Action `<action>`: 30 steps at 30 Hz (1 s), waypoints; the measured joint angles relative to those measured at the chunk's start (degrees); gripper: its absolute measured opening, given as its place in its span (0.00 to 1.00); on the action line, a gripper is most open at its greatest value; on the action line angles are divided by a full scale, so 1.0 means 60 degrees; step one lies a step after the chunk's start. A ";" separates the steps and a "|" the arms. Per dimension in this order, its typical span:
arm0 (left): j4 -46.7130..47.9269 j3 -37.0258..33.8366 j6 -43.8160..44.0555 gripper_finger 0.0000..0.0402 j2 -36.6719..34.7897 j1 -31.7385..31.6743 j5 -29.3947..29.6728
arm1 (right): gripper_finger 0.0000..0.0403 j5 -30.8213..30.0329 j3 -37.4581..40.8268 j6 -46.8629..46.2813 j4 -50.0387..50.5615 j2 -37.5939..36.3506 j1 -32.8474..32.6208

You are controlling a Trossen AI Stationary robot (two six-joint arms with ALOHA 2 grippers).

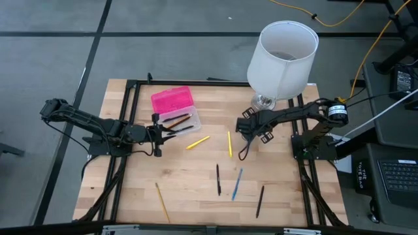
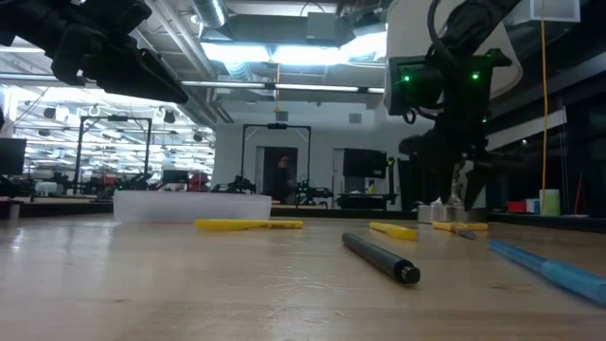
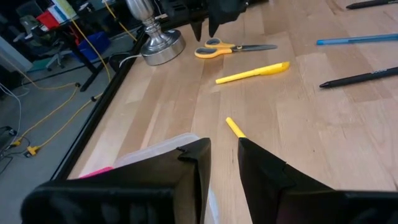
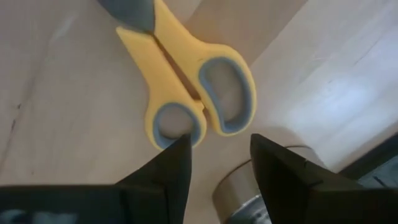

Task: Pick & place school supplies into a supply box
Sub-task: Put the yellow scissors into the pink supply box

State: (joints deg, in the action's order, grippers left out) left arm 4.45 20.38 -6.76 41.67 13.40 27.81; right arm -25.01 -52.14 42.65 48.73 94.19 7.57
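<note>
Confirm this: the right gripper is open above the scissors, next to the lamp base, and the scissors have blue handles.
One detail is wrong: the handles are yellow, not blue. The right wrist view shows the scissors with yellow handles and grey inner loops, under the open right gripper, beside the lamp base. The rest stands.

A: What lies nearest on the table (image 2: 142, 294)?

B: A black pen (image 2: 381, 258), and a blue pen (image 2: 549, 273) by the right edge.

A: Behind?

B: Yellow pencils (image 2: 248, 224), a clear box (image 2: 192, 206), and the right gripper (image 2: 461, 204) hanging, fingers possibly apart.
</note>
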 joint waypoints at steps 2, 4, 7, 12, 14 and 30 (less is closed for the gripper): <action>0.0000 0.0000 0.0000 0.19 0.0000 -0.0002 0.0000 | 0.42 0.0163 0.0000 -0.0002 -0.0026 0.0000 0.0122; 0.0000 0.0000 0.0000 0.19 0.0000 -0.0002 0.0000 | 0.42 0.0163 0.0000 0.0019 -0.0084 0.0000 0.0230; 0.0000 -0.0004 0.0000 0.19 0.0000 -0.0002 0.0000 | 0.42 0.0185 0.0000 0.0054 -0.0277 0.0000 0.0338; 0.0000 -0.0004 0.0000 0.19 0.0000 -0.0002 0.0000 | 0.42 0.0436 0.0000 0.0535 -0.0277 0.0000 0.0343; 0.0000 -0.0004 0.0001 0.19 0.0000 -0.0001 0.0000 | 0.42 0.0437 0.0000 0.0670 -0.0277 0.0000 0.0340; 0.0004 -0.0004 0.0000 0.19 0.0001 -0.0002 0.0034 | 0.42 0.0440 0.0000 0.0745 -0.0299 0.0802 0.0525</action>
State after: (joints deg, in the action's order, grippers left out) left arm 4.47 20.36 -6.76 41.68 13.39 28.02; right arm -22.37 -52.14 47.12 46.94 99.00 10.72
